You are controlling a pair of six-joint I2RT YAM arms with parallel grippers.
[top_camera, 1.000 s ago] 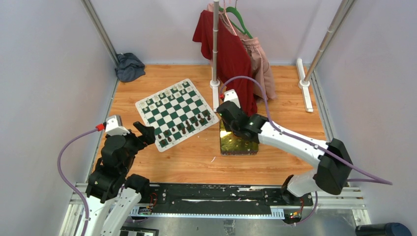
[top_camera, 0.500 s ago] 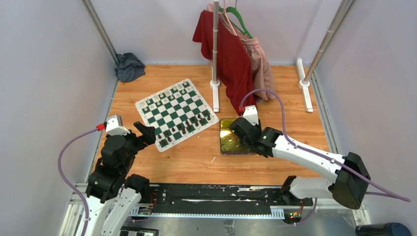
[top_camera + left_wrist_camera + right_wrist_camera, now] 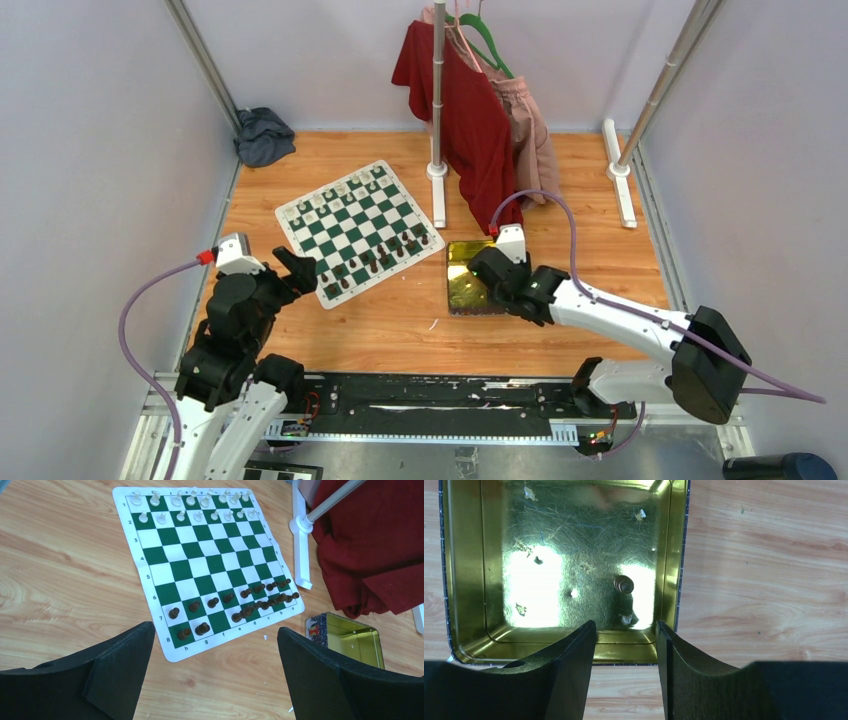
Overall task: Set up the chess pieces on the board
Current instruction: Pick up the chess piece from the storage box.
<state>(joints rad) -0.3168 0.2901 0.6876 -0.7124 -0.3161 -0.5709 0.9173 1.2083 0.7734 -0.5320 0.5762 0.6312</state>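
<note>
Dark green and white checked board (image 3: 200,565); cream or dark brown chess pieces (image 3: 174,613); seemingly gold-green tin (image 3: 667,555).

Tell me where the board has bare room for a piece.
Free: the four middle rows of the board, between the cream-white pieces and the dark brown pieces. Crowded: both end pairs of rows, tightest nearest the tin.

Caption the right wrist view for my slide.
Open right pincer hovering over a gold tin that holds one dark chess piece, on a wooden table.
</note>
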